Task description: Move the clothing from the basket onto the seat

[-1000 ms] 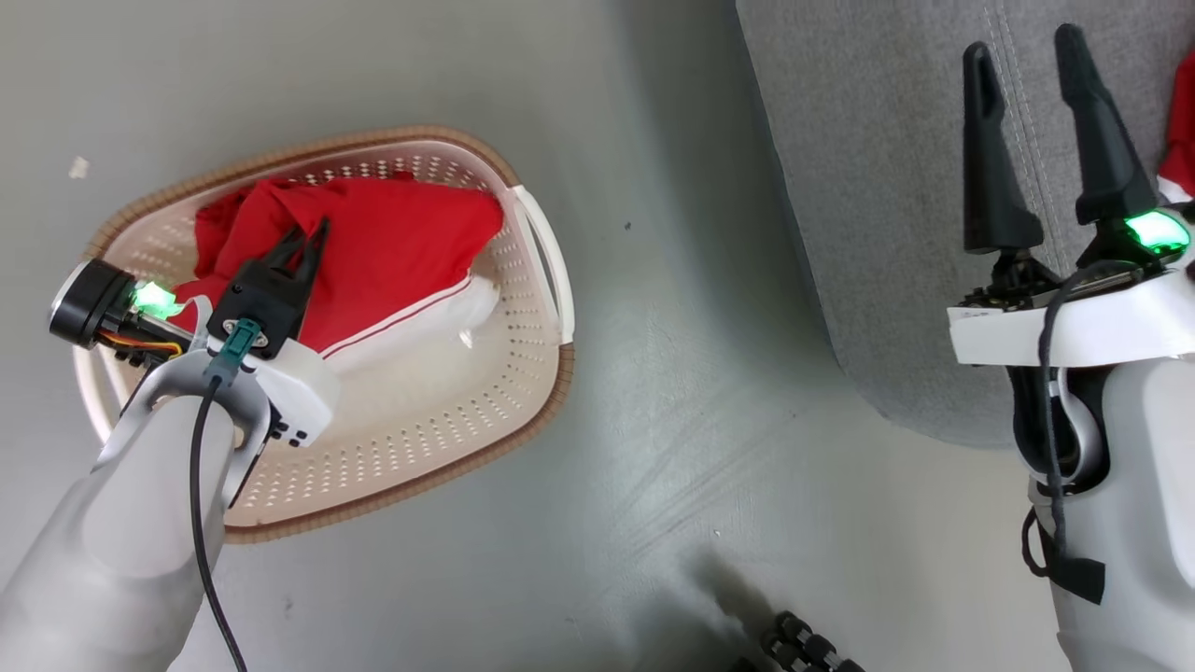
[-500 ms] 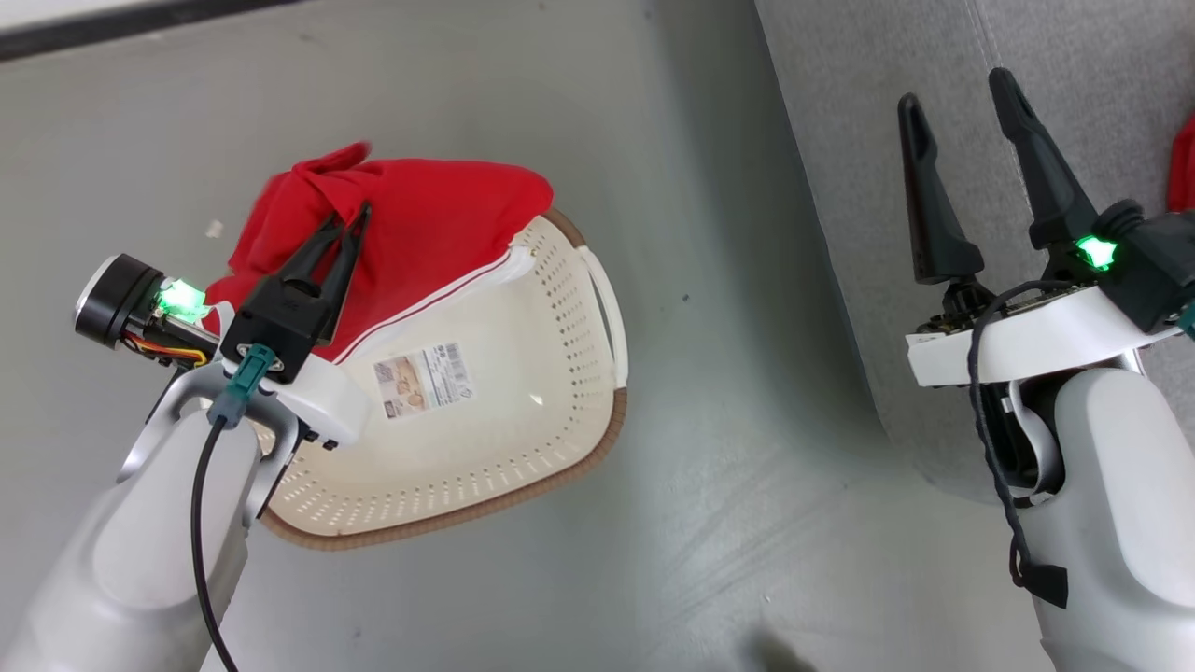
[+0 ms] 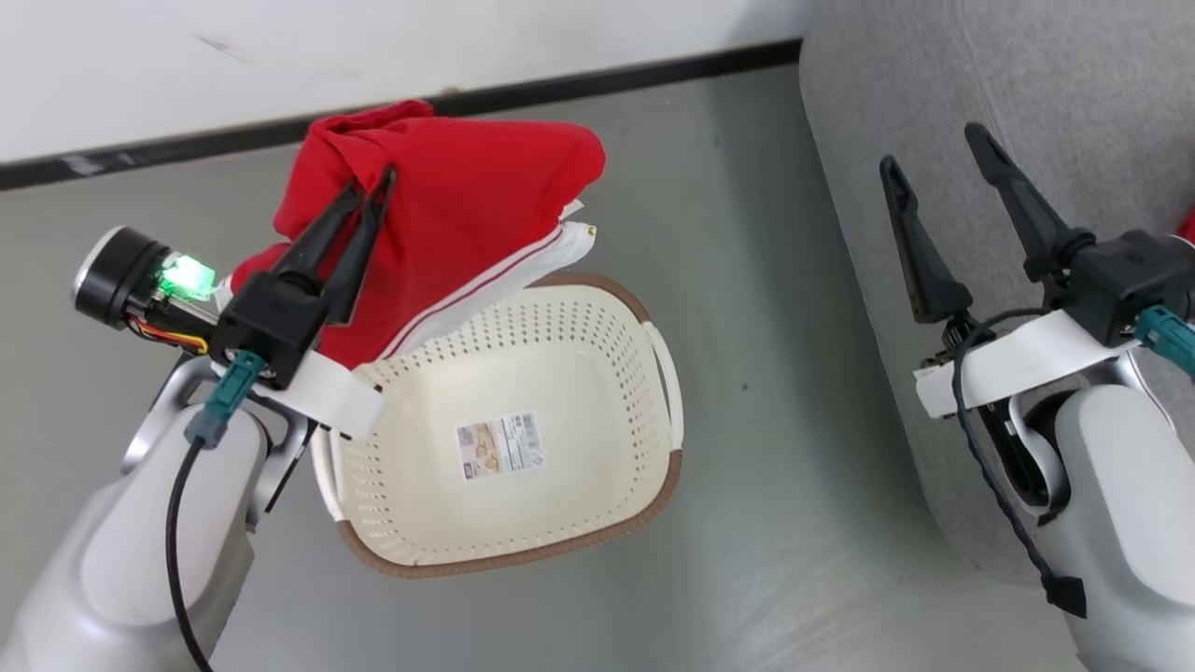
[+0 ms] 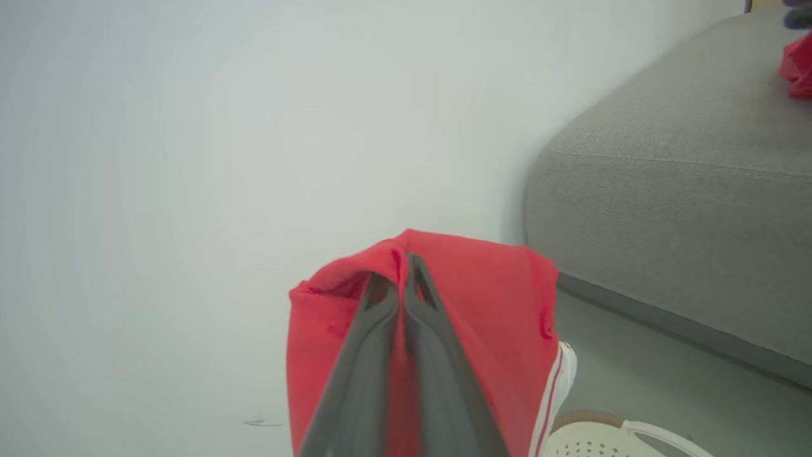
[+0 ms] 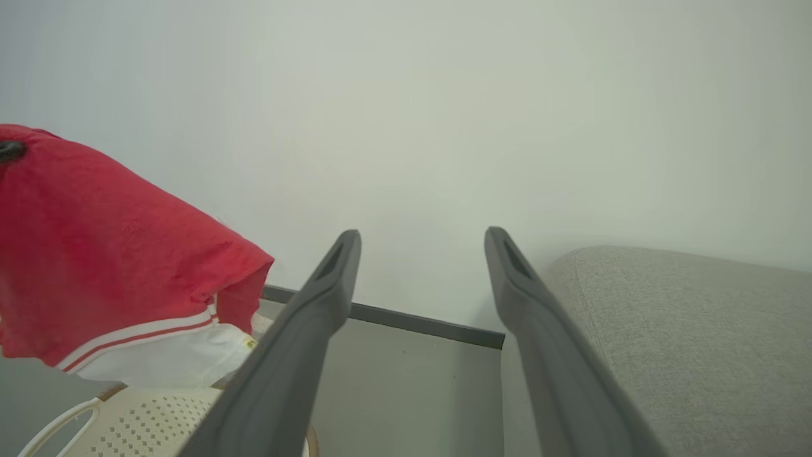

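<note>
My left gripper (image 3: 373,182) is shut on a bright red garment (image 3: 467,196) with a white striped hem, holding it in the air above the far rim of the basket (image 3: 579,336). In the left wrist view the closed gripper (image 4: 399,270) pinches the top fold of the garment (image 4: 495,298). The cream basket stands on the floor with nothing inside but its label sticker (image 3: 499,446). My right gripper (image 3: 932,149) hangs open and holds nothing, at the left edge of the grey seat (image 3: 1027,93). A second red garment (image 4: 798,66) lies on the seat (image 4: 666,209).
A white wall with a dark skirting strip (image 3: 560,89) runs behind the basket. Grey floor (image 3: 766,280) separates the basket from the seat. The right wrist view takes in the hanging garment (image 5: 95,254), the basket's handle (image 5: 57,425) and the seat's rounded corner (image 5: 698,330).
My left gripper has lifted the red garment up out of the basket, baring the label sticker. The head camera has tilted up, bringing the wall into view.
</note>
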